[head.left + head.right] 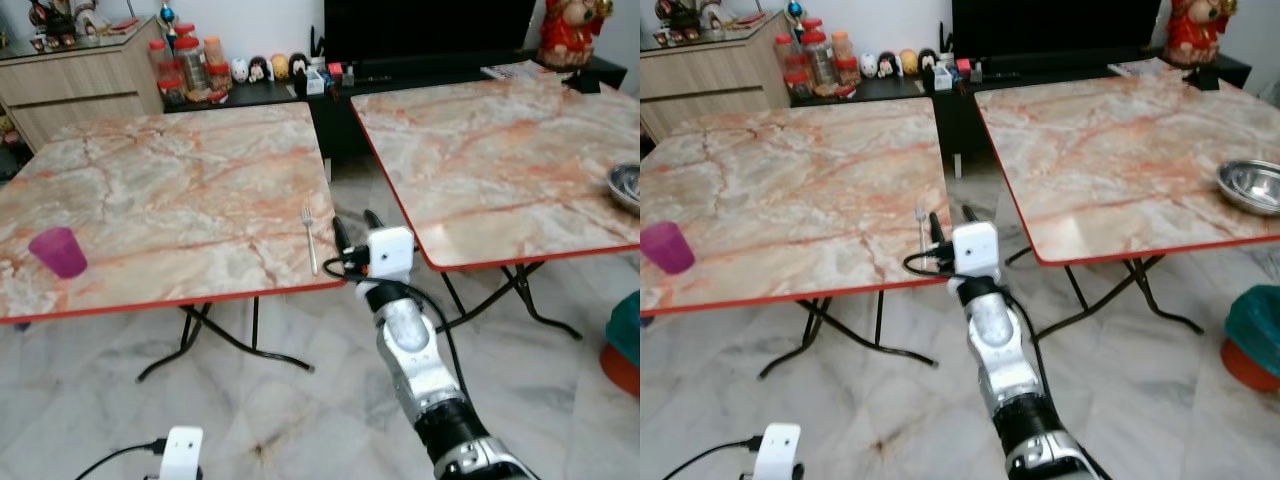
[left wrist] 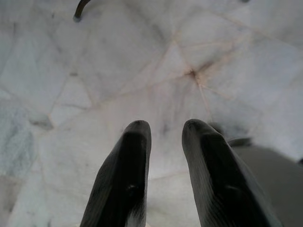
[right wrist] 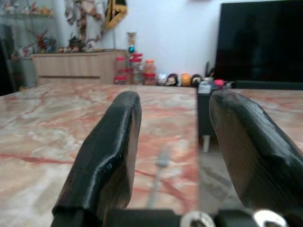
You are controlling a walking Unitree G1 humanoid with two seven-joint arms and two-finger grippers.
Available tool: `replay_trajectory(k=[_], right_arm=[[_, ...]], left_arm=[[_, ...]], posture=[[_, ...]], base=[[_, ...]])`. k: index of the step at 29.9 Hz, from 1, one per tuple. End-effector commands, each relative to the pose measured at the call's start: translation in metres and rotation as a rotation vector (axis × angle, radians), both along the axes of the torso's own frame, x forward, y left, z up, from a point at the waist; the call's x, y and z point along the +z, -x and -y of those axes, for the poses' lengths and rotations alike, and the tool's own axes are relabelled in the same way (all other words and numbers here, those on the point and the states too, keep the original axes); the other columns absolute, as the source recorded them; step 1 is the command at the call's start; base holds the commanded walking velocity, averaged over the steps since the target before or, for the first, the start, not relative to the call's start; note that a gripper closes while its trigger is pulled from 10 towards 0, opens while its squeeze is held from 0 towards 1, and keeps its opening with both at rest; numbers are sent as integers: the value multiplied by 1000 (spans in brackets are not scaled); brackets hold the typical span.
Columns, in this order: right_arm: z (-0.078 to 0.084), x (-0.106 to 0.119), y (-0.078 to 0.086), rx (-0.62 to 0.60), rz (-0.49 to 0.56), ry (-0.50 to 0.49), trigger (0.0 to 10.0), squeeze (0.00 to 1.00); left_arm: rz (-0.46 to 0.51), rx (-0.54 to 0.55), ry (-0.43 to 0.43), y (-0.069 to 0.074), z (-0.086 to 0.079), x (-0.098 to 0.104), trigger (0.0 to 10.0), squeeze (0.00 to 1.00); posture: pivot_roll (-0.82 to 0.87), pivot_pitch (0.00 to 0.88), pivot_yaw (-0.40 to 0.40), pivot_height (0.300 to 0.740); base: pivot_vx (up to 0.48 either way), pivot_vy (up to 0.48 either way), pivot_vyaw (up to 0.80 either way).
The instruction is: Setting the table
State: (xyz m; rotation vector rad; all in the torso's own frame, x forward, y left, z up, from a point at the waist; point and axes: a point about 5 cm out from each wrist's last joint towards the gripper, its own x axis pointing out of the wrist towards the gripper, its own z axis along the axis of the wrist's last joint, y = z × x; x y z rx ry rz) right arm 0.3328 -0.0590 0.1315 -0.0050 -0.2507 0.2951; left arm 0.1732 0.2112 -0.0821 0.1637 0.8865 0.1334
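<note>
A silver fork (image 1: 310, 238) lies near the front right corner of the left marble table (image 1: 170, 200), tines pointing away from me. My right gripper (image 1: 356, 226) stands open just right of the fork, at the table's edge, with nothing between its fingers (image 3: 106, 161). The fork (image 3: 158, 176) shows blurred between them in the right wrist view. A purple cup (image 1: 59, 251) stands near the left table's front left. A metal bowl (image 1: 1252, 185) sits at the right edge of my view, on the right marble table (image 1: 500, 150). My left gripper (image 2: 163, 130) hangs low over the floor, open and empty.
A narrow gap separates the two folding tables. Behind them stand a dark TV console (image 1: 420, 70) with figurines and jars (image 1: 185, 65), and a wooden cabinet (image 1: 80, 85). A teal and orange container (image 1: 625, 345) sits on the floor at the right.
</note>
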Motion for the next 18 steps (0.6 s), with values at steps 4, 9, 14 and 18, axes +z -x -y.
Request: replay_trajectory(k=[4, 9, 14, 18], right_arm=[[-8, 3, 0, 23, 0, -10, 10000, 0], [-8, 0, 2, 31, 5, 32, 10000, 0], [-10, -1, 4, 50, 10, 35, 10000, 0], [-10, -1, 4, 47, 6, 34, 10000, 0]], left_arm=[[-14, 6, -23, 3, -9, 0, 10000, 0], [-16, 7, -23, 2, -8, 0, 10000, 0], [-18, 8, -22, 3, -8, 0, 10000, 0], [-18, 8, -22, 3, -8, 0, 10000, 0]], posture=[[11, 0, 38, 727], [9, 0, 37, 727], [9, 0, 36, 727], [9, 0, 36, 727]], base=[[358, 0, 0], [361, 0, 0], [362, 0, 558], [360, 0, 800]])
